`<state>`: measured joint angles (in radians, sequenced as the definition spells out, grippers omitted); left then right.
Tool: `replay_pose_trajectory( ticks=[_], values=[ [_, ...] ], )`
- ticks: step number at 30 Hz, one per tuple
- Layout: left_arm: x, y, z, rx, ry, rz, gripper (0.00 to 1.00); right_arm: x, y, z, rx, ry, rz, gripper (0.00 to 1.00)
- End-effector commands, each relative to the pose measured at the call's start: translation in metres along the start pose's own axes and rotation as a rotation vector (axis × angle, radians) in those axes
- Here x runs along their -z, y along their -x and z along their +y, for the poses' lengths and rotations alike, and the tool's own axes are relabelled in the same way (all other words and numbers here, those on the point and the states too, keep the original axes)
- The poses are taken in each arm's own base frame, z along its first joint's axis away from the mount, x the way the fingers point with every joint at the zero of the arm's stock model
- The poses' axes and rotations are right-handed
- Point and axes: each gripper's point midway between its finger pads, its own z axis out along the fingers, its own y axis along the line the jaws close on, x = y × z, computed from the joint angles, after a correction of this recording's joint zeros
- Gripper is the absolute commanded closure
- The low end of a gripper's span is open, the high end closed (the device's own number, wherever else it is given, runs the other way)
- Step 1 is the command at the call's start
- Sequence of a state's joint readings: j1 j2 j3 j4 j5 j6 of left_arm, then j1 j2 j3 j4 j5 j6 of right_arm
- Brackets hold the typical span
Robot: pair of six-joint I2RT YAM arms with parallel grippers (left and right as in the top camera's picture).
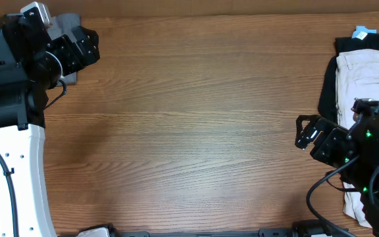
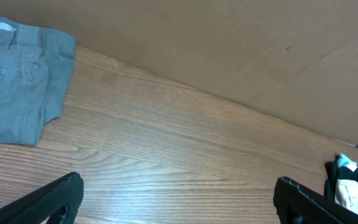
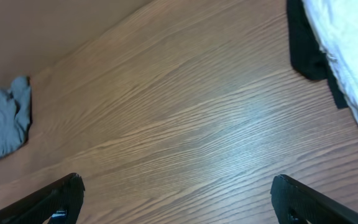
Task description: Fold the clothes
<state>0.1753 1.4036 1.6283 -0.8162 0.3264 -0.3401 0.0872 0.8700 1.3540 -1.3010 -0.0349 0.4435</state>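
The left gripper [image 1: 91, 46] hung over the far left corner of the table [image 1: 189, 131], jaws spread wide, holding nothing. The right gripper [image 1: 301, 133] hovered near the table's right edge, jaws likewise parted.

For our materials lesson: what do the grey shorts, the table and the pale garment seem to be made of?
Grey shorts: woven cotton-like cloth, matte, with stitched seams and soft creases.
Table: wood or wood-look laminate, smooth, showing long grain lines and a slight sheen.
Pale garment: probably similar matte woven fabric; seams show.
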Motion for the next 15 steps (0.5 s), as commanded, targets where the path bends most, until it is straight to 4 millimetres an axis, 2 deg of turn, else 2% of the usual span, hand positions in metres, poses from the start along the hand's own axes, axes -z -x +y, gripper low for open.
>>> replay_pose_trajectory(
  ticks=[1, 5, 8, 11, 15],
  values=[
    [0.002, 0.001, -0.004, -0.009, -0.013, -0.004, 0.0, 0.009, 0.008, -0.004, 0.022, -0.026, -0.066, 0.0],
    [0.002, 0.001, -0.004, -0.009, -0.012, -0.004, 0.0, 0.015, 0.014, -0.001, 0.015, 0.022, -0.164, 0.0],
    [0.002, 0.001, -0.004, -0.009, -0.013, -0.004, 0.0, 0.01, 0.006, -0.002, 0.016, 0.081, -0.222, 0.0],
    [0.002, 0.001, -0.004, -0.009, -0.013, -0.004, 0.0, -0.001, -0.002, -0.007, 0.017, 0.118, -0.287, 0.0],
    [0.002, 0.001, -0.004, -0.009, -0.013, -0.004, 0.0, -0.027, -0.014, -0.017, 0.017, 0.162, -0.377, 0.0]
  ],
)
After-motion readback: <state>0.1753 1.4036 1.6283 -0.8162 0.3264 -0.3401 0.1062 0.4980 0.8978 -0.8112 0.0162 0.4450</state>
